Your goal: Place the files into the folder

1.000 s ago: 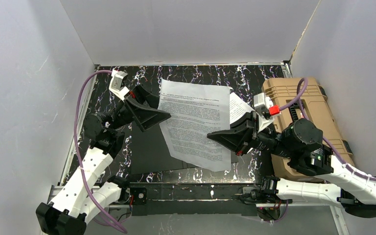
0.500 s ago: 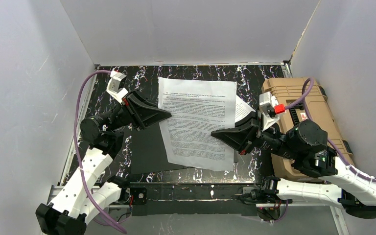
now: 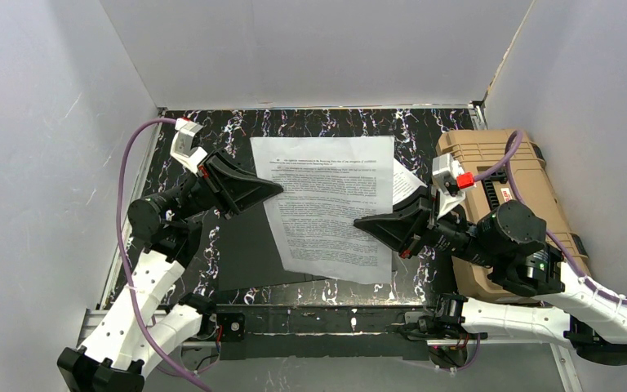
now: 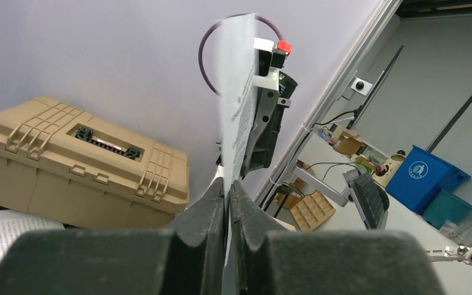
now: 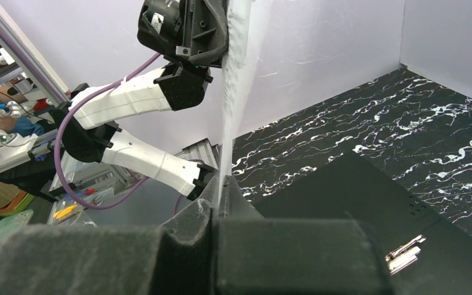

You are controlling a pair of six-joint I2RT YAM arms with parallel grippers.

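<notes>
Your left gripper [image 3: 278, 189] and right gripper [image 3: 359, 222] each have their jaws clamped on opposite side edges of the white text-printed paper sheet [image 3: 326, 204]. You hold it above the open black-lined thin folder [image 3: 245, 249].

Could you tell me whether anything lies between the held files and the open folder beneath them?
Nothing visible does. The left gripper and right gripper pinch the files above the open folder, whose black inside shows only its metal clip in the right wrist view. The part beneath the sheets is hidden from above.
</notes>
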